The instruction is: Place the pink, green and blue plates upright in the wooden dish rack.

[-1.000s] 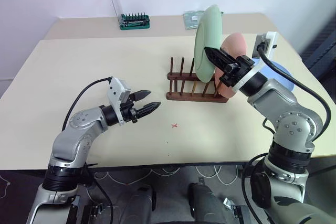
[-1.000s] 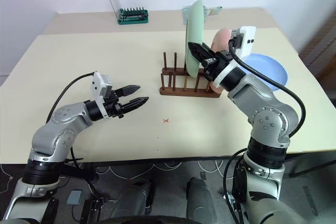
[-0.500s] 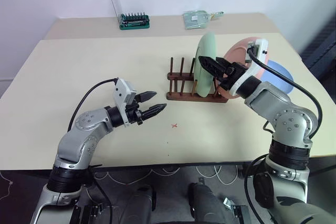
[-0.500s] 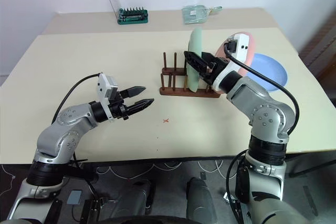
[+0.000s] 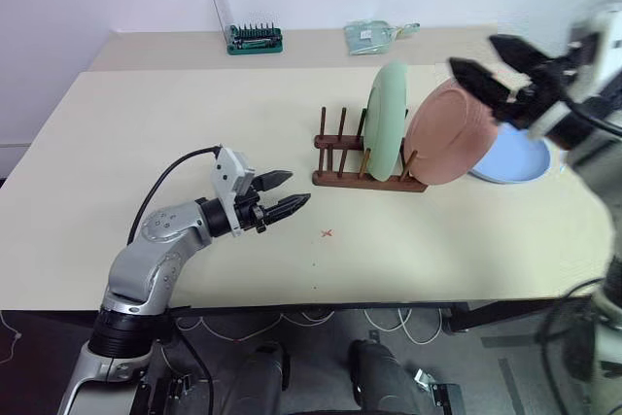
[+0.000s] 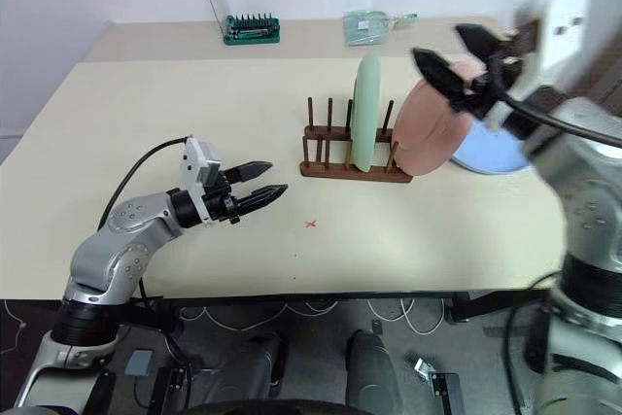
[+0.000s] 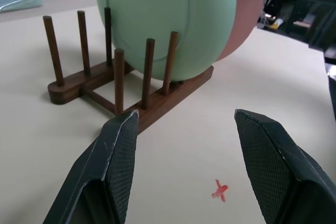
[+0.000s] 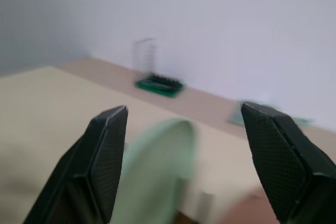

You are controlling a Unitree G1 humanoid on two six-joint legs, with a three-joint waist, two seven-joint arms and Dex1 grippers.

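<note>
Right tool gapes above round matte pink plate (leaning on wooden rack).

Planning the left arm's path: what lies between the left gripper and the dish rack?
Only bare tabletop. The left gripper, jaws open, faces the dish rack; the small red mark lies off to the side. The left wrist view shows it best.
</note>
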